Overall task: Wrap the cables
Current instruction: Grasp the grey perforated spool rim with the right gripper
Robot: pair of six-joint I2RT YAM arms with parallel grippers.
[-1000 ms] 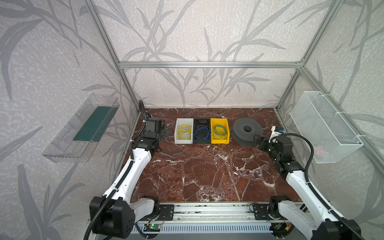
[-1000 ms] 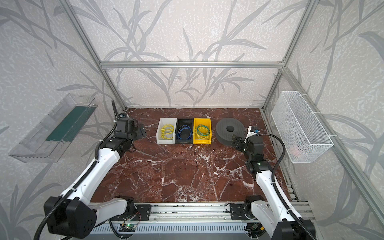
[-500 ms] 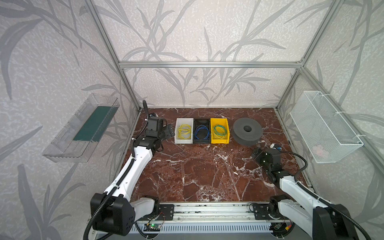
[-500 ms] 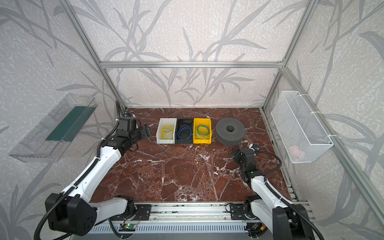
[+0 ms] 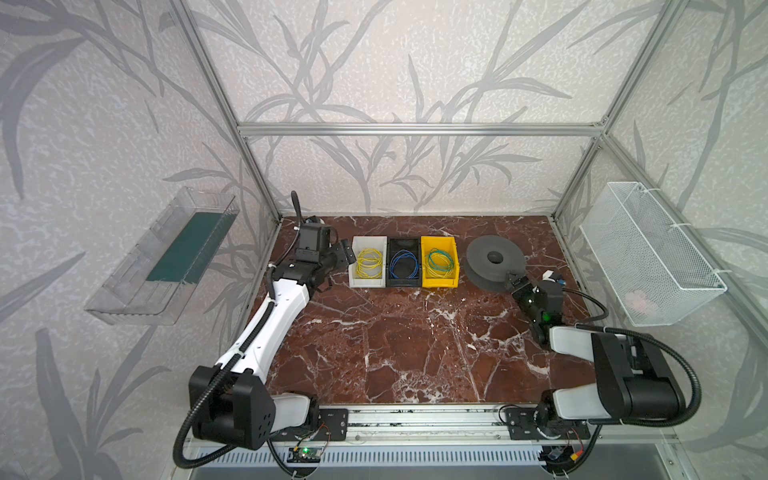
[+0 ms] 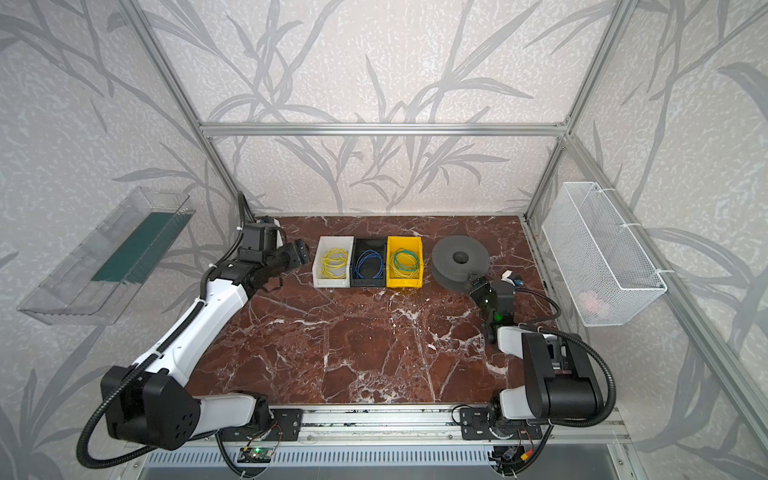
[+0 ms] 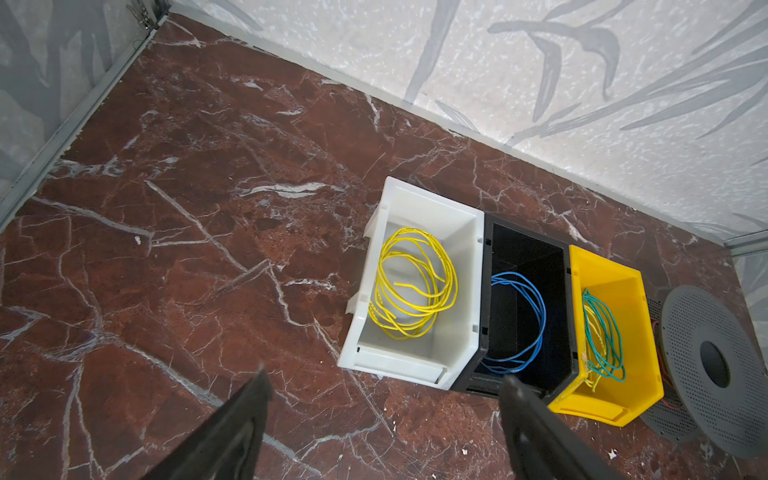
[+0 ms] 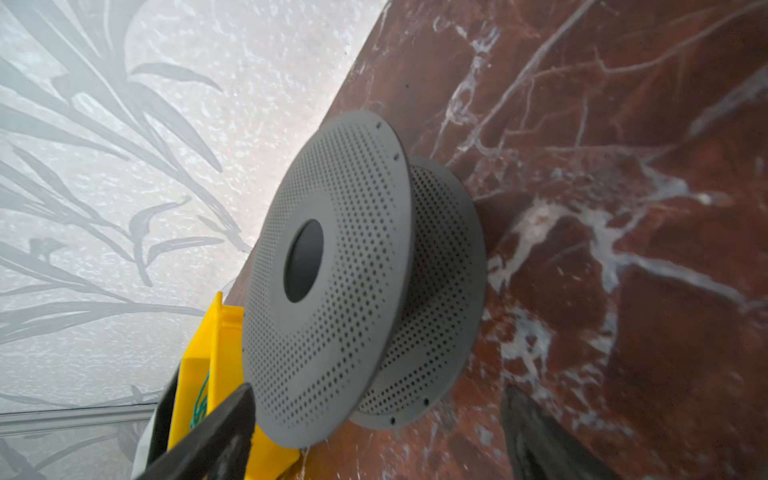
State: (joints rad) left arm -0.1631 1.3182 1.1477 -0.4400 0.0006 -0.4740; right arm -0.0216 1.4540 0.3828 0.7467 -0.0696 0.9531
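The cables are one teal-green wire coiled in loose loops inside the yellow bin, on top of a thin yellow strand. My left gripper hovers open and empty just left of the white bin. A grey perforated spool lies flat to the right of the bins. My right gripper stands open at the spool's near right edge, holding nothing.
A yellow wire coil fills the white bin and a blue coil the black bin. A wire mesh basket hangs on the right wall, a clear tray on the left wall. The back wall stands close behind the bins.
My left gripper has swung right toward the white bin. My right arm drew back toward the front, then returned to the spool's edge with its elbow folded low.
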